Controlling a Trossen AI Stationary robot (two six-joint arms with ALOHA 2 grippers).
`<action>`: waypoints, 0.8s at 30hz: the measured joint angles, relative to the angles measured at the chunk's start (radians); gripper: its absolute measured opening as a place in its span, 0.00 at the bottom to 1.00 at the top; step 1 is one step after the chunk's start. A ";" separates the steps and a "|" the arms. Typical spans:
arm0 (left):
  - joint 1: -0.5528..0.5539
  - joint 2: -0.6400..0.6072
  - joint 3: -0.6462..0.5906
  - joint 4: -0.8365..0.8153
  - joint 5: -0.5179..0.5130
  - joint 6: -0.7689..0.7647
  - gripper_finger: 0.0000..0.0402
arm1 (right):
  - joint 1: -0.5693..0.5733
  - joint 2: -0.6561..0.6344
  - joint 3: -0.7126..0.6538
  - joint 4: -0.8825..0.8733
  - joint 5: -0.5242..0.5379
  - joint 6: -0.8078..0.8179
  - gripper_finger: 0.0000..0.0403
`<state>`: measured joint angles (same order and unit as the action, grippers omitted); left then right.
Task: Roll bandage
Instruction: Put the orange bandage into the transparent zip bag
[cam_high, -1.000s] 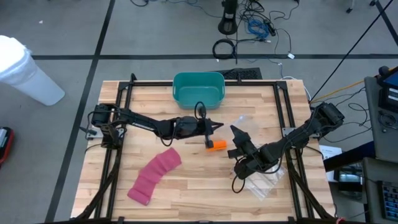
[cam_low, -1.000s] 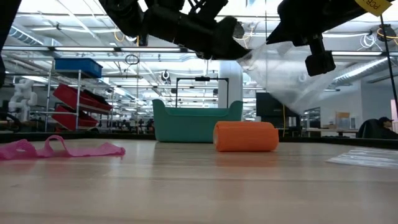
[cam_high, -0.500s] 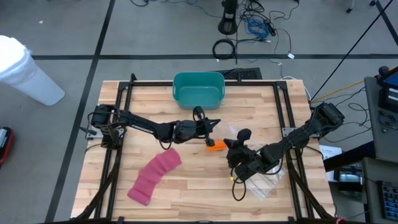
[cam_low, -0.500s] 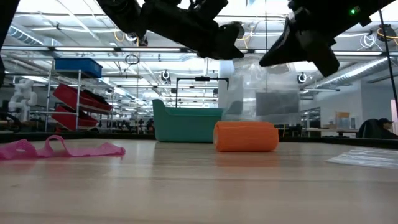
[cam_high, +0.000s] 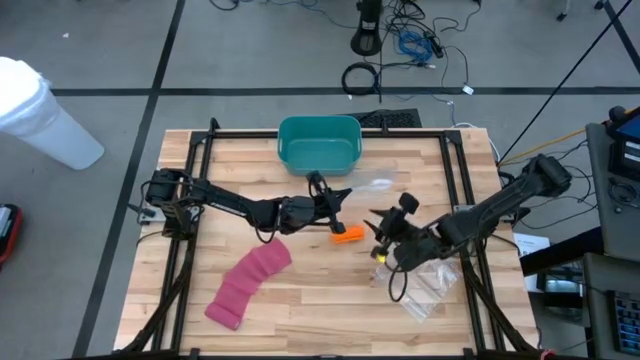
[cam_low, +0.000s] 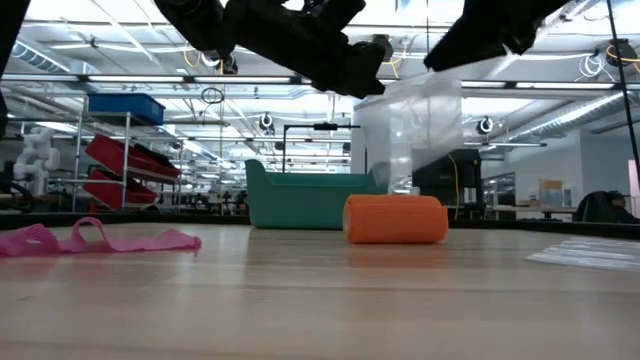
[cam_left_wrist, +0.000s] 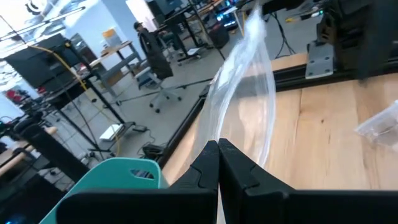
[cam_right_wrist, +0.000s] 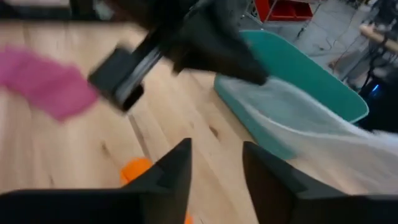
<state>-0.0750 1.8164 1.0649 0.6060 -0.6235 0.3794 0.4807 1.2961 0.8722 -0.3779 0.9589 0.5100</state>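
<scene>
A flat pink bandage (cam_high: 248, 283) lies unrolled on the table's near left and also shows in the low view (cam_low: 100, 239). An orange roll (cam_high: 348, 235) lies on its side at mid-table (cam_low: 395, 218). My left gripper (cam_high: 347, 193) is above the roll, shut on a clear plastic bag (cam_high: 376, 184). My right gripper (cam_high: 382, 228) is open and empty just right of the roll; its fingers (cam_right_wrist: 177, 171) stand apart with nothing between them. My left gripper pinches an edge of the clear bag (cam_left_wrist: 225, 138) (cam_low: 410, 130) between its two shut fingers, coming roughly level from the table's left. The bag is lifted clear; it hangs from the fingers above the orange roll without touching the table.
A teal bin (cam_high: 319, 143) stands at the far middle of the table. Several more clear bags (cam_high: 428, 291) lie at the near right. A black frame (cam_high: 190, 200) runs along the table's sides. Bare wood shows at the near middle.
My right gripper has turned at the wrist. The clear bag, spread out toward the right gripper a second ago, now hangs narrower under my left gripper. The roll and pink bandage have not moved.
</scene>
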 joint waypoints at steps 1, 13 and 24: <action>-0.001 0.000 0.000 0.000 -0.014 -0.004 0.00 | -0.002 -0.020 0.000 -0.003 0.000 0.037 0.36; 0.000 0.009 0.000 0.030 -0.147 -0.111 0.00 | 0.034 -0.084 -0.157 -0.243 0.304 0.934 0.45; 0.016 0.089 0.003 0.128 -0.156 -0.084 0.00 | -0.149 -0.055 -0.181 0.200 0.276 0.607 0.45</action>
<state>-0.0588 1.9053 1.0681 0.7340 -0.7799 0.2958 0.3313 1.2407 0.6910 -0.1781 1.2344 1.1169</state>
